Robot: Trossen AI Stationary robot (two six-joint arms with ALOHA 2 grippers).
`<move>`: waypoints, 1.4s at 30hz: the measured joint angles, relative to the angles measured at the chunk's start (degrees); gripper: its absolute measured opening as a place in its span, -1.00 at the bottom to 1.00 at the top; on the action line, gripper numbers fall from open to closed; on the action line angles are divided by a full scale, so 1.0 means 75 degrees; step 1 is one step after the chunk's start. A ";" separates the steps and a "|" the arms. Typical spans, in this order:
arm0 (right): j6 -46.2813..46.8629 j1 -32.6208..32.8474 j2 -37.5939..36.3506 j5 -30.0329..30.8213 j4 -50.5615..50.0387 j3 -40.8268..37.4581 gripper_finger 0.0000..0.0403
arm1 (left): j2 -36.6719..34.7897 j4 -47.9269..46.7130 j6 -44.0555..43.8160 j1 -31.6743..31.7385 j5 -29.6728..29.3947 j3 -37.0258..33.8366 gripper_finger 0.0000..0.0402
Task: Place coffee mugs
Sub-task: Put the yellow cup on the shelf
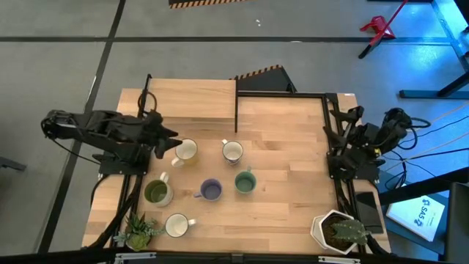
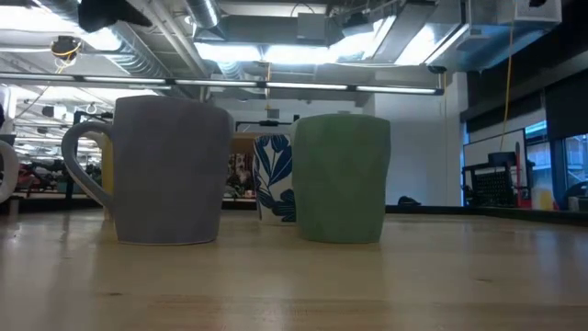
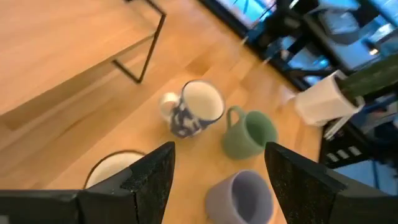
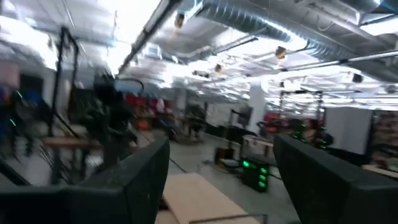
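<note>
Six mugs stand upright on their bases on the wooden table: pale yellow (image 1: 185,151), white with a blue pattern (image 1: 232,152), olive green (image 1: 157,192), purple-blue (image 1: 211,191), sage green (image 1: 245,182) and cream (image 1: 177,225). My left gripper (image 1: 167,141) hovers open just left of the yellow mug. Its wrist view looks past the open fingers (image 3: 221,180) at the patterned mug (image 3: 196,109), the sage mug (image 3: 249,134), the purple mug (image 3: 242,196) and the yellow mug's rim (image 3: 115,167). My right gripper (image 4: 221,186) is open, moving high over the table's right edge (image 1: 352,139) and facing the room.
A white plant pot (image 1: 337,231) sits at the near right corner and a small green plant (image 1: 139,231) at the near left. A raised wooden board (image 1: 190,99) and a thin black frame (image 1: 237,103) stand at the far side. There is bare wood between the mugs and the right arm.
</note>
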 joint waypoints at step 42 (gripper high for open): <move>-0.0414 -0.0006 0.4009 0.4055 -0.0302 0.1233 0.35 | 0.3655 -0.1717 0.0871 0.2196 0.0776 -0.0230 0.21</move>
